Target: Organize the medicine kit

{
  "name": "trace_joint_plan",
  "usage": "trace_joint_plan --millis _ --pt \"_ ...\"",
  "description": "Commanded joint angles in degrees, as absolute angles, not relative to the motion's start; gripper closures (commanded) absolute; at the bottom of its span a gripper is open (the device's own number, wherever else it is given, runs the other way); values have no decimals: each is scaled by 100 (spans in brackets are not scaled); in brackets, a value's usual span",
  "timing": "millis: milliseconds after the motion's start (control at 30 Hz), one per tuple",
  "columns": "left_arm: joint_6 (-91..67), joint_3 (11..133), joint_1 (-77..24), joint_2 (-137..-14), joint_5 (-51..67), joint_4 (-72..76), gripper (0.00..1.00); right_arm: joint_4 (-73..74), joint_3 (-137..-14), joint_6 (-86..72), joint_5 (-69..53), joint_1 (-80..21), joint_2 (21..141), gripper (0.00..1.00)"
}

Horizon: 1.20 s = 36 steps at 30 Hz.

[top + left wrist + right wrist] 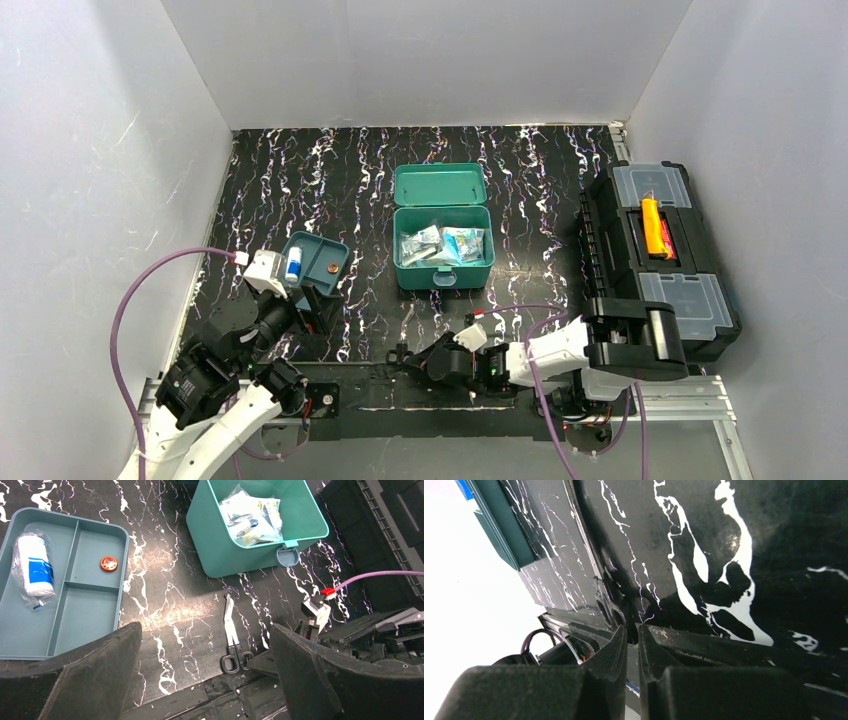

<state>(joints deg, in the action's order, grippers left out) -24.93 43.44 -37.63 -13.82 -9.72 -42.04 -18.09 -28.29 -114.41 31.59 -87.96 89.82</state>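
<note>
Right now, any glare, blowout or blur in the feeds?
Top external: evenly lit, no glare. Left wrist: soft glare patch on the table left of the scissors; left pincer dark, slightly soft. Right wrist: left side blown out white; right pincer blurred up close.

bright even light; right wrist view overexposed.

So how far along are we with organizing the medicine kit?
Done: the medicine kit is open, and its tray sits on the table holding a bandage roll and a small round tin. In hand: the right gripper looks pinched on the scissors at the handles; the left gripper is open, empty. Left: packets lie loose in the kit, and the tray is not back in.
</note>
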Motion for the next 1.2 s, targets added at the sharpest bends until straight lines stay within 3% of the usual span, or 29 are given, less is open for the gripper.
trace_joint_plan --millis 0,433,733,1167 --pt "-2479 4333 -3784 -1486 -1094 -4215 0 -1173 -2690 -11071 3519 -8873 8702 99" --pt "-2496 4343 -3782 -1466 -1173 -4253 1 -198 -2949 -10280 3996 -9165 7809 99" --pt "-2505 4351 -3785 -1477 -1213 -4271 0 -309 -2937 -9404 4047 -9301 7297 99" --pt "-2514 4350 -3780 -1481 -1263 -4281 1 -290 -2596 -8161 3399 -9334 5845 99"
